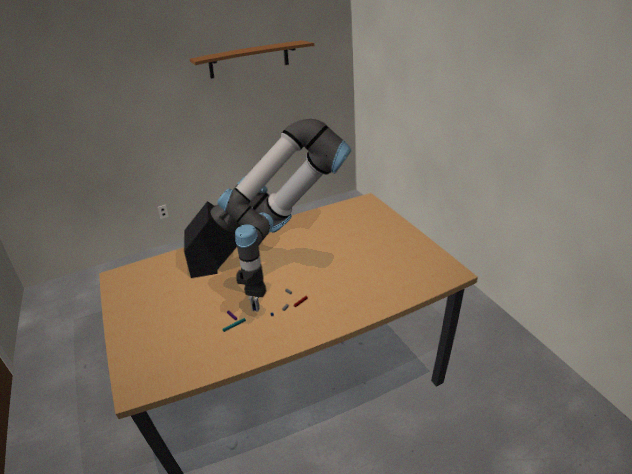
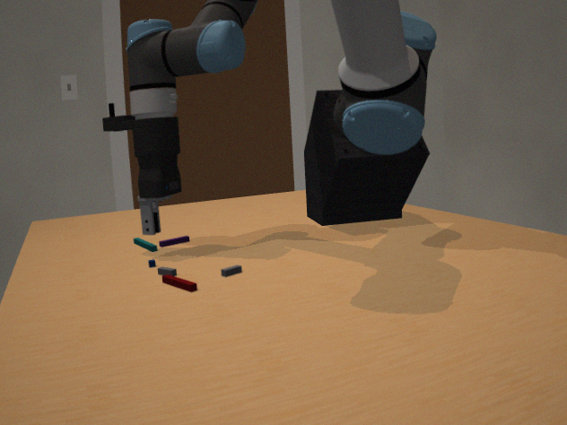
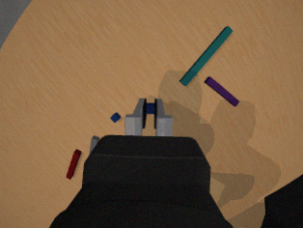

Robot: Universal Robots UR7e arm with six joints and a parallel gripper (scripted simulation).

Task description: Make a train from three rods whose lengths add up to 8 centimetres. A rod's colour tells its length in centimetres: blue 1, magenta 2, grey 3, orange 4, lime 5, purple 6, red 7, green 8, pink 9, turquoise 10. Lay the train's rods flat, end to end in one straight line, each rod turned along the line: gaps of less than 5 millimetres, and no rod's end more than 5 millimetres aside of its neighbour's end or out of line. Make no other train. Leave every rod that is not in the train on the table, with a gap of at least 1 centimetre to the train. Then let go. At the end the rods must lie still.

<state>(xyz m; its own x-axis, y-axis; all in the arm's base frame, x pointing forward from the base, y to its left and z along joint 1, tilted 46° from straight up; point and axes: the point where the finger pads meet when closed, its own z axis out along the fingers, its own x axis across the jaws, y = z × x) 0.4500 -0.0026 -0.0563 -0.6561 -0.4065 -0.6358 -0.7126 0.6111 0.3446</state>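
Observation:
My gripper [image 2: 149, 224] hangs a little above the table, shut on a small blue rod [image 3: 151, 109] that shows between the fingertips in the wrist view. A second blue rod [image 2: 151, 263] lies on the table close by. A turquoise rod [image 2: 144, 244] and a purple rod [image 2: 173, 240] lie just beyond the gripper. Two grey rods [image 2: 167, 271] [image 2: 231, 271] and a red rod [image 2: 179, 282] lie on the near side. All the rods on the table lie apart from each other.
The arm's black base block [image 2: 362, 183] stands at the back of the table, well right of the rods. The table's left edge [image 2: 18, 264] is some way from the rod group.

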